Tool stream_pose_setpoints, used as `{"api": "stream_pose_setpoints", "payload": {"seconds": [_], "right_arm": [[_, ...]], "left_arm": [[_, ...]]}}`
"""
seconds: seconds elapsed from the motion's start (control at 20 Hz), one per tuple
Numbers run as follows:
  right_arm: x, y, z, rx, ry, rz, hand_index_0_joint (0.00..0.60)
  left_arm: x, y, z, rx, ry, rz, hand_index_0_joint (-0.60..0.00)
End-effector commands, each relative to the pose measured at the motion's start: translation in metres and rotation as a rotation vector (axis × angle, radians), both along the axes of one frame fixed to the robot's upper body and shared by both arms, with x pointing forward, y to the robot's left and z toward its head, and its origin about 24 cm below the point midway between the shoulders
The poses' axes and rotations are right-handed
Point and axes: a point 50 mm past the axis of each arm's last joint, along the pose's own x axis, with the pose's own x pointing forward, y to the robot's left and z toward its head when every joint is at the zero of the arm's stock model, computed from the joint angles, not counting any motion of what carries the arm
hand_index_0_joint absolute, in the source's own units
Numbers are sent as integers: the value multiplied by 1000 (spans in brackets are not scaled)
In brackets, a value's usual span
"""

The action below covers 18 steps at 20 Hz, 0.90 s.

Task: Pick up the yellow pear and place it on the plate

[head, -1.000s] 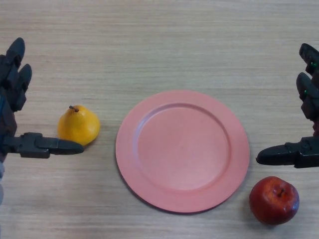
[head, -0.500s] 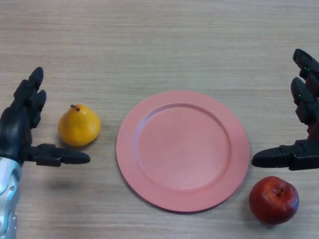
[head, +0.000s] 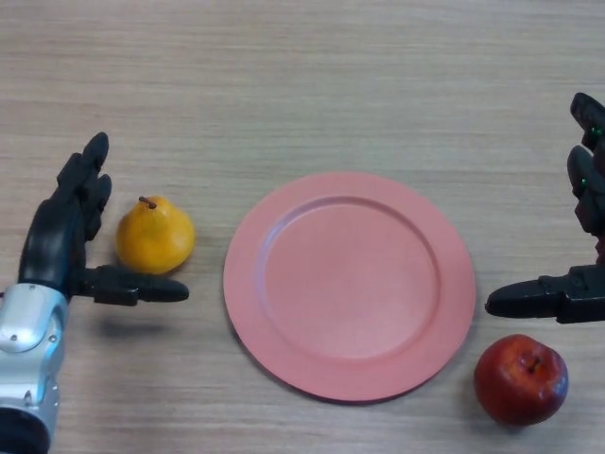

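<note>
The yellow pear (head: 155,235) lay on the wooden table (head: 312,85) at the left of the scene, stem pointing up and to the far side, just left of the plate (head: 349,285) but apart from its rim; it sat in the gap of the left hand (head: 66,227), whose fingers (head: 87,175) stood straight along the pear's left side while the thumb (head: 142,288) stretched out along its near side, just beside the fruit or barely touching it, which the view did not settle; the hand was wide open and held nothing, and that cradle looked like the setting for a grasp from the left and near sides, so that closing would press the pear between thumb and fingers; the fruit's round, smooth body seemed likely to roll toward the plate if nudged before the fingers curled; the salmon-pink plate lay bare in the middle, ready to receive it; on the right the right hand (head: 577,246) hung idle near the edge, fingers relaxed and thumb pointing left, grasping nothing; a red apple (head: 520,378) rested near it, just right of the plate's near rim, no part of this job.
</note>
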Motion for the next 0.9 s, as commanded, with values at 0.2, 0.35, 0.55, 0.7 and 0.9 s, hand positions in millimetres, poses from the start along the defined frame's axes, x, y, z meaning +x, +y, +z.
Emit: {"api": "stream_pose_setpoints", "payload": {"seconds": [0.2, 0.35, 0.55, 0.7, 0.9], "right_arm": [[-7, -18, 36, -76, -252, -57, 0], [-6, -20, 37, -70, -254, -67, 0], [-7, -20, 37, -71, -255, -70, 0], [-8, -19, 37, -65, -250, -64, 0], [-10, -16, 38, -56, -246, -54, 0]], "left_arm": [[14, 0, 41, 72, -261, 24, 0], [13, -4, 35, 144, -253, 40, -100], [12, -2, 30, 252, -234, 84, -349], [10, -2, 23, 345, -203, 71, -600], [5, 2, 21, 482, -213, 53, -600]]}}
